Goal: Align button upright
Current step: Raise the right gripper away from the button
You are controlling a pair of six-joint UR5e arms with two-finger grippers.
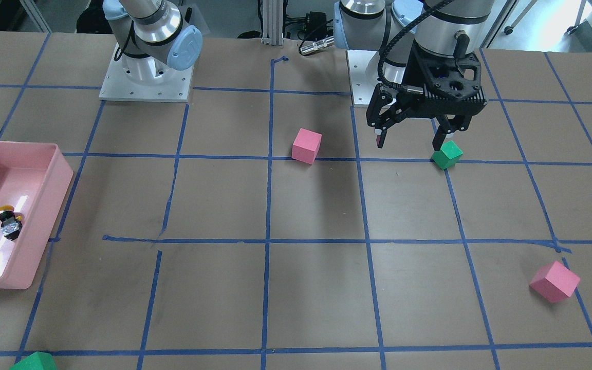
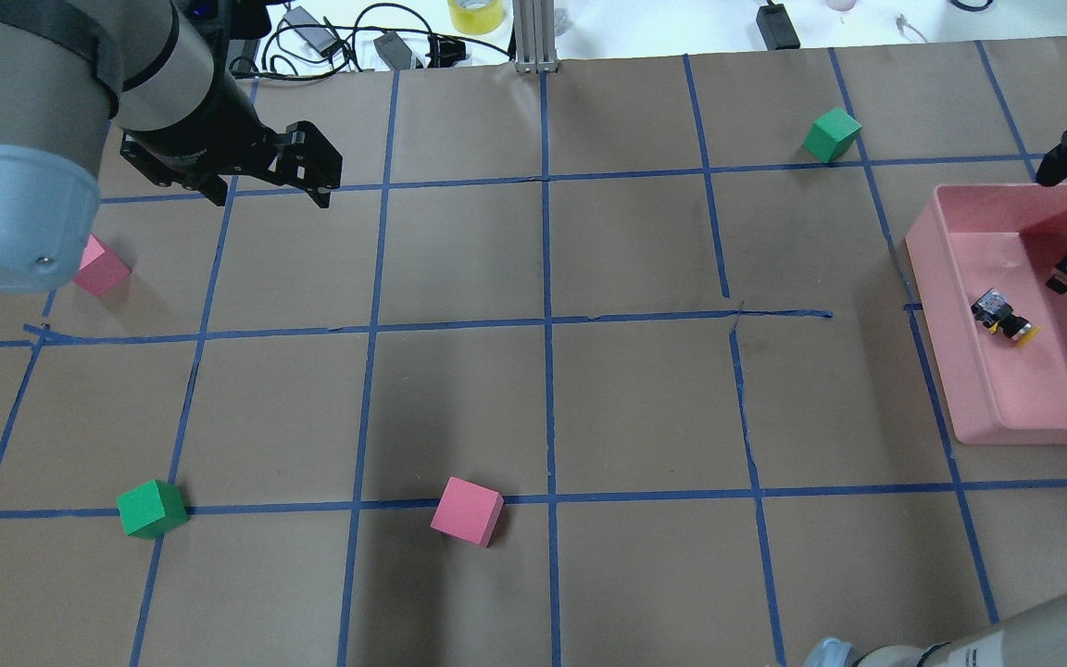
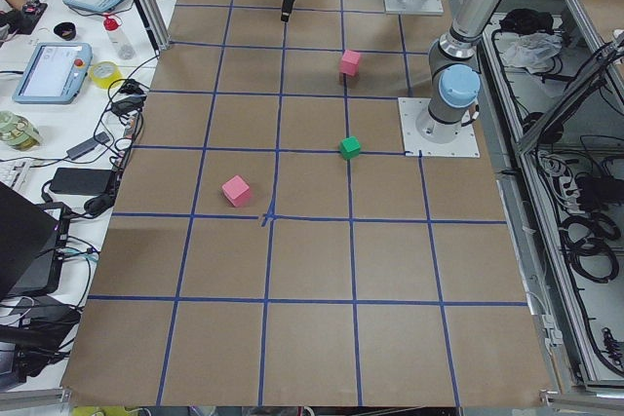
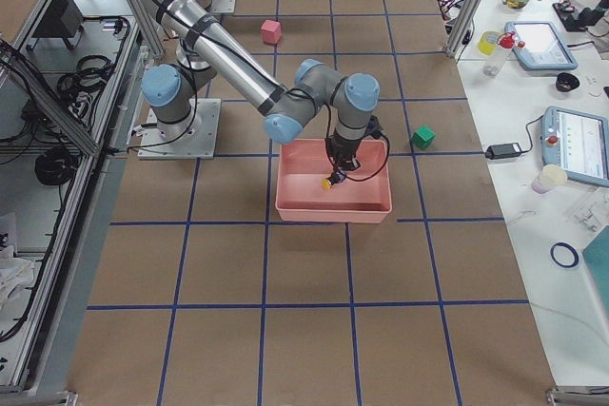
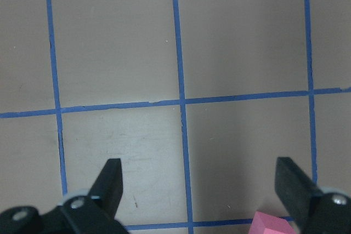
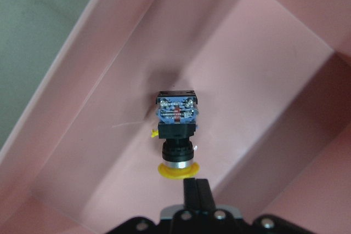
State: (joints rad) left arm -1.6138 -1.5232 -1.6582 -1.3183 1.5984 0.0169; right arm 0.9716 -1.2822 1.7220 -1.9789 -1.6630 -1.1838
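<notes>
The button (image 6: 176,135) lies on its side on the floor of the pink tray (image 2: 932,269), its yellow cap toward my right gripper. It also shows as the button (image 1: 8,221) and the button (image 2: 1004,317). My right gripper (image 6: 196,187) hangs above the tray with its fingers shut together, tips well above the yellow cap and holding nothing. The right gripper (image 2: 1063,276) enters from the top view's right edge. My left gripper (image 1: 409,143) hovers open and empty over the table; the left gripper (image 5: 200,184) shows only bare paper between its fingers.
A green cube (image 1: 447,154) sits well away from the left fingers, and a pink cube (image 1: 307,145) lies nearby. Another pink cube (image 1: 554,281) and a green cube (image 1: 34,362) lie toward the operators' side. Both arm bases stand at the robot's edge.
</notes>
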